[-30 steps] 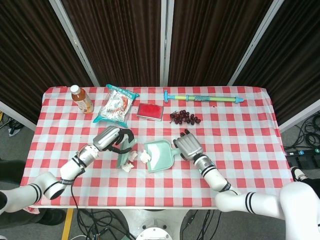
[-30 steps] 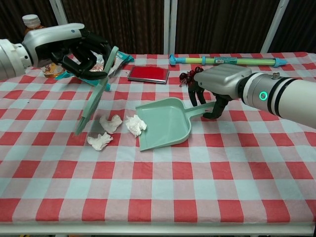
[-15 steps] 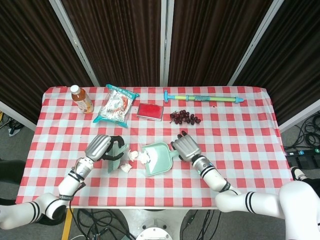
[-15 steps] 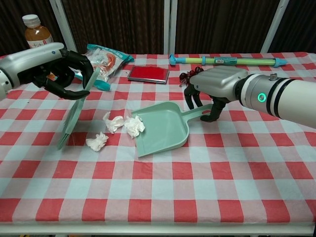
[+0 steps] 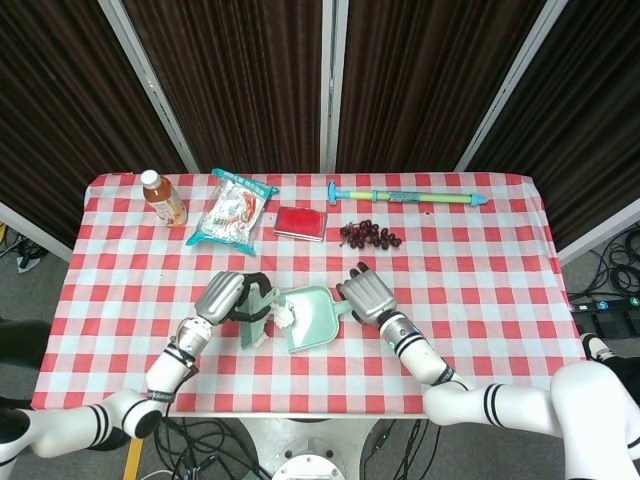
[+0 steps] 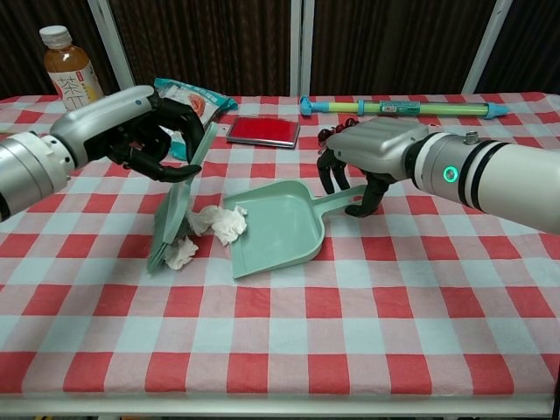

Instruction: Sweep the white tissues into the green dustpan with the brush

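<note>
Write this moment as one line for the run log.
left hand: holds brush against tissues | right hand: holds dustpan handle | tissues: at dustpan mouth, not inside

- Your dustpan [image 6: 276, 229] lies on the table [image 6: 350, 350] near its middle, mouth to the left and handle to the right, where your right hand [image 6: 372, 157] holds it.
- The tissues [image 6: 214, 226] sit at the pan's mouth, one touching its lip.
- Your brush [image 6: 179, 206] stands just left of the tissues, touching them, held by your left hand [image 6: 140, 131].
- Behind, along the far edge from left to right: bottle [image 5: 162, 198], snack bag [image 5: 232, 210], flat case [image 5: 300, 222], grapes [image 5: 368, 235], with the long tube [image 5: 405, 195] behind the grapes.
</note>
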